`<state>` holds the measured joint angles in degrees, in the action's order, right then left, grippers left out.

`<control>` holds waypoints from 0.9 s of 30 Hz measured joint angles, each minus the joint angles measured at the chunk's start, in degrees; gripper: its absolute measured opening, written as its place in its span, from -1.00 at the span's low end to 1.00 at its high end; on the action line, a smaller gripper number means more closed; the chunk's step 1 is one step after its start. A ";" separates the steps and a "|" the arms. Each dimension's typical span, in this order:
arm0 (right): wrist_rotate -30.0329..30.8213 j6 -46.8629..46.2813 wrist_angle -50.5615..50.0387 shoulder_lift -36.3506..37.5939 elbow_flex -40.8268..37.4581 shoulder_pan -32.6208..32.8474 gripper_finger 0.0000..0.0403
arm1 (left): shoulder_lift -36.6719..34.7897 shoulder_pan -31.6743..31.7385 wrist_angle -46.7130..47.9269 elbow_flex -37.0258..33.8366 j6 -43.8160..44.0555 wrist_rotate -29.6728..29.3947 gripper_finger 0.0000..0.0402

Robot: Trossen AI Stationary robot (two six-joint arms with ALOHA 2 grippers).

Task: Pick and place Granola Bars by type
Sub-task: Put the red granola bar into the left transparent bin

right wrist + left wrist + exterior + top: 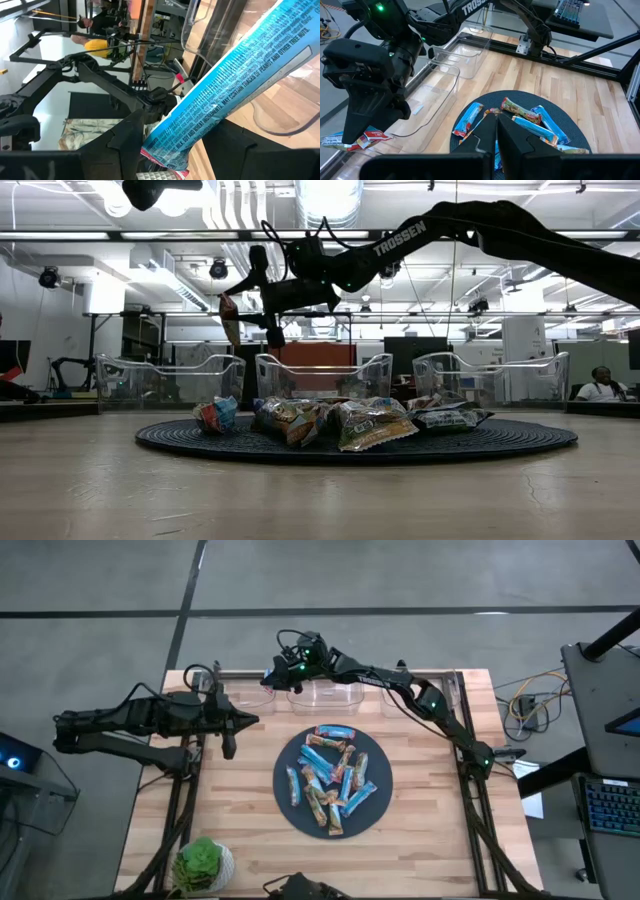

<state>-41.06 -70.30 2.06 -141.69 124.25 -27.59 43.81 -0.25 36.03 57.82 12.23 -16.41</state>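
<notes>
Several granola bars (330,780), blue, blue with red/white, and brown-tan, lie piled on a dark round disc (283,780) at the table's middle; the low view shows the bars (340,420) too. My right gripper (272,675) reaches to the far left and holds one blue bar (230,320) above the leftmost clear bin (170,380). My left gripper (232,730) hovers shut near the disc's left side, its fingers (496,137) closed together and touching nothing. My right gripper (175,142) pinches the blue bar with red/white trim between its two fingers, near one end (167,150). The fingers reach in nearly level from the right. The bar is lifted clear and hangs below the fingers over the leftmost bin; its long body (235,80) sticks out past them.
Three clear bins stand in a row along the far edge: left (243,697), middle (325,693), right (400,700). A small potted plant (205,862) sits at the near-left corner. Bare wood lies around the disc. A person (603,385) sits far behind the table.
</notes>
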 joint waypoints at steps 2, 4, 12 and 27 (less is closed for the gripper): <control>0.00 0.00 0.02 0.00 0.00 0.00 -0.10 | 0.00 0.01 0.00 0.00 0.00 -0.01 -1.00; 0.00 -0.16 0.00 0.00 -0.02 0.03 -0.10 | 0.00 0.00 0.00 0.00 0.00 -0.01 -1.00; 1.96 -0.08 0.02 0.00 0.02 0.04 -0.10 | 0.00 0.00 0.00 0.00 0.00 0.01 -1.00; -1.49 0.21 0.27 0.00 0.00 0.07 0.05 | 0.00 0.00 0.00 0.00 0.02 -0.01 -1.00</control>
<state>-42.54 -70.09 2.33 -141.69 124.25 -27.53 43.81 -0.25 36.03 57.82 12.25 -16.43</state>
